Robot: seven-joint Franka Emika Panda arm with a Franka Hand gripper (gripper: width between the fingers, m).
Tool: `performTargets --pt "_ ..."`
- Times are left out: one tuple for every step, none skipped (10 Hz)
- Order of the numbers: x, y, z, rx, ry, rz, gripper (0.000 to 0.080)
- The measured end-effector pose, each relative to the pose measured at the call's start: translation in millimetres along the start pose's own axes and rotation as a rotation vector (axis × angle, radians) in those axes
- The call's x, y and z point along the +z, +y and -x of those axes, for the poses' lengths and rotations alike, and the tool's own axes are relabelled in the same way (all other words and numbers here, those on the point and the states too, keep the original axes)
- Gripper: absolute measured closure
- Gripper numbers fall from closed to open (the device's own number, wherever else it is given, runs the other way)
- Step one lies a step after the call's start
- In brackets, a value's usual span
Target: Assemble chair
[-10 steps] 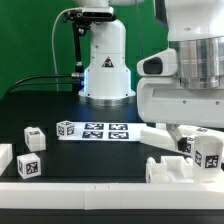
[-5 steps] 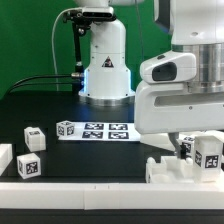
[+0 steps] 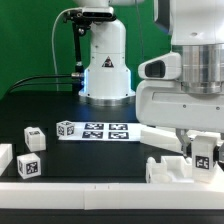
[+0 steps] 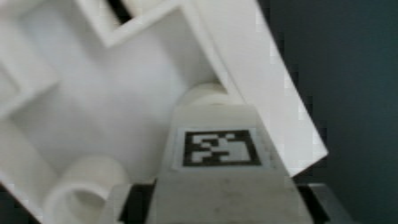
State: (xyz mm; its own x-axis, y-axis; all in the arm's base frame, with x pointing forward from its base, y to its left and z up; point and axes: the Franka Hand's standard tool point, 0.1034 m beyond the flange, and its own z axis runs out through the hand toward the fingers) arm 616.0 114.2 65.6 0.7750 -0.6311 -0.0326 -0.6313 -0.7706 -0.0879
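One tagged chair post point(image 4: 221, 150) sits between the jaws of the pincer point(image 3: 203, 160), well off to the exterior view's right of the marker board point(image 3: 105, 131). Clamped or merely straddled, I cannot tell. The post looks upright, long axis pointing down at the bench point(image 3: 100, 160), tag facing the exterior camera. Just beside it lies a white panel point(image 3: 168, 170), not visibly joined. On the exterior view's left of the marker board, loose chair pieces point(image 3: 31, 166) lie apart, so I judge nearly all assembly remains.

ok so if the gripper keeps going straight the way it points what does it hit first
The small tagged white block, sitting right between the fingers of the gripper, comes first. Beyond it lies the large white panel. The gap to the block is hard to judge.
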Motion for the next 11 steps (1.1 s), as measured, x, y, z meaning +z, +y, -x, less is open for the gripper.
performTargets --pt "0.0 0.3 0.6 0.178 0.000 0.000 0.0515" --pt "0.9 -1.5 4.2 0.463 -0.016 -0.011 0.0515" --pt "1.0 -5.8 7.2 0.688 -0.028 -0.022 0.0515" --pt "0.3 -5.6 6.5 0.797 -0.034 -0.030 0.0515" --pt "0.4 -5.4 6.2 0.844 -0.038 -0.031 0.0515" --pt "1.2 -5.2 6.7 0.837 -0.037 -0.029 0.0515" --pt "1.2 -5.2 6.7 0.791 -0.036 -0.030 0.0378" --pt "1.2 -4.5 6.4 0.755 -0.034 -0.028 0.0378" --pt "1.0 -2.3 6.0 0.532 -0.030 -0.020 0.0214" --pt "-1.7 -3.9 5.7 0.290 -0.021 -0.020 0.0170" --pt "-1.8 -4.8 9.1 0.192 -0.029 -0.009 0.0170"
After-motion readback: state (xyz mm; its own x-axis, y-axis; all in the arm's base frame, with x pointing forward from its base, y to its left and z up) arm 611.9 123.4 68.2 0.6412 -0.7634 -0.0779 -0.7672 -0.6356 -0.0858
